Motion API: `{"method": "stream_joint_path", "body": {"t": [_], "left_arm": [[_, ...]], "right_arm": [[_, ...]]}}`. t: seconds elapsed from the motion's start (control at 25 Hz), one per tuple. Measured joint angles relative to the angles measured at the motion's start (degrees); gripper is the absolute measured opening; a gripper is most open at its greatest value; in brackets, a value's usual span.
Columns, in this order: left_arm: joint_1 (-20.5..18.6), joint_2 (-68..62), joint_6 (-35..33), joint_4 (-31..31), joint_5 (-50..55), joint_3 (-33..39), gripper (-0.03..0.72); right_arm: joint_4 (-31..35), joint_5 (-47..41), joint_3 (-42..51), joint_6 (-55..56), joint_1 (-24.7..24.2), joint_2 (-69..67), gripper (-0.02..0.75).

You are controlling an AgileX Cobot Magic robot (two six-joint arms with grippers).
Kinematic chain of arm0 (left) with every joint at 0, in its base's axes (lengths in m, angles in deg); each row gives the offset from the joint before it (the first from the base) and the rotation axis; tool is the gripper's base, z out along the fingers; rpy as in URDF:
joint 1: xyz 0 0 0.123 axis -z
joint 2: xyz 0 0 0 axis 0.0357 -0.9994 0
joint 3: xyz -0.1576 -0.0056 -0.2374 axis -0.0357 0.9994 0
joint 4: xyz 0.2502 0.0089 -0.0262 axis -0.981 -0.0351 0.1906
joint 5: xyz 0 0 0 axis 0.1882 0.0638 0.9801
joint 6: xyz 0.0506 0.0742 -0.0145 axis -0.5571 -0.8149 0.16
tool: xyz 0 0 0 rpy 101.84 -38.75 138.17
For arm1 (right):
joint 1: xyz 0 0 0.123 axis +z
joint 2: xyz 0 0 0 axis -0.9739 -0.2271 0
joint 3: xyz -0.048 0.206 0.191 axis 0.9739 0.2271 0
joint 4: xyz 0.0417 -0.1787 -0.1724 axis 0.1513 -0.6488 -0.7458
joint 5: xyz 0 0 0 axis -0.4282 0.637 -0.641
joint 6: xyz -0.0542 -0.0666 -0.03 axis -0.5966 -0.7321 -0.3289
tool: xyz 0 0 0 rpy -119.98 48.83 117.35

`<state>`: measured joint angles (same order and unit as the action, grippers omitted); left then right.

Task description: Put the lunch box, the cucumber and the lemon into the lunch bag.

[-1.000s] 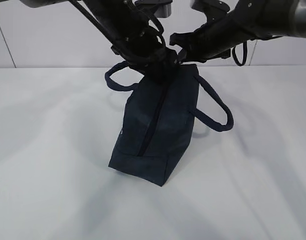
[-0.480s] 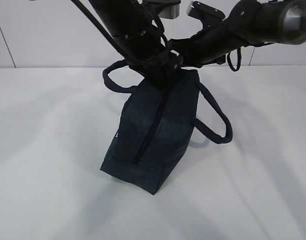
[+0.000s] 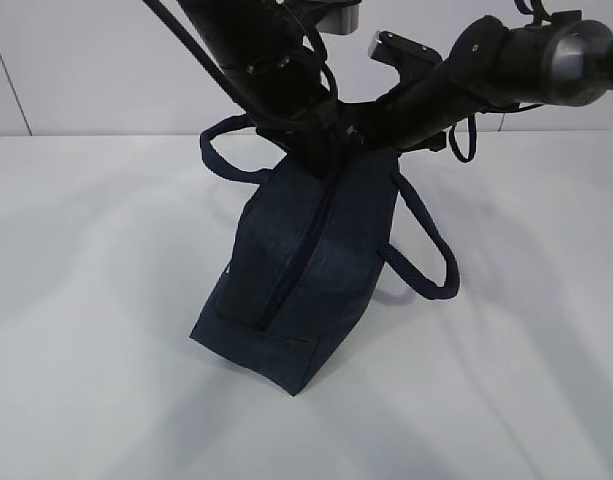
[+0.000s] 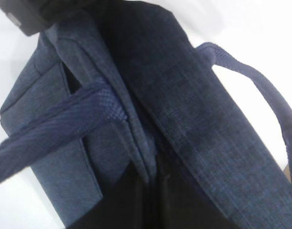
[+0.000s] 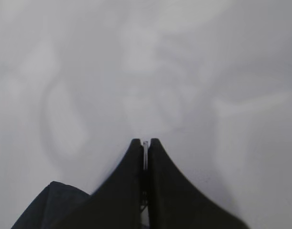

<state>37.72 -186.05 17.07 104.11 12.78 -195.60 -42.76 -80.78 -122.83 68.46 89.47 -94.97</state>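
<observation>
- While tilted up off the table (image 3: 96,300) by its far end, lunch bag (image 3: 306,260) zipped, near end resting down; no lunch box, cucumber or lemon in sight
- Right gripper (image 5: 145,145) pressed together on something thin and metallic, seemingly the zipper pull; left gripper closed against fabric, tips hidden
- Judged: closing step; next, let go of zipper and bag

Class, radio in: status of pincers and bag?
Both pincers shut at far end of lunch bag. Bag tilted, zipper closed. Box, cucumber, lemon not visible.

Lunch bag (image 3: 316,250): matt woven navy cloth; table (image 3: 86,300): smooth, matt white, possibly laminate.
</observation>
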Motion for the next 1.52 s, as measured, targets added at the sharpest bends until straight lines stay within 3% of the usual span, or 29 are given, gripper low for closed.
{"method": "stream_joint_path", "body": {"t": [1.52], "left_arm": [[0.0, -0.3, -0.2, -0.8, 1.0, 0.0, -0.009]], "right_arm": [[3.3, -2.4, -2.7, -0.1, -0.3, -2.8, 0.000]]}}
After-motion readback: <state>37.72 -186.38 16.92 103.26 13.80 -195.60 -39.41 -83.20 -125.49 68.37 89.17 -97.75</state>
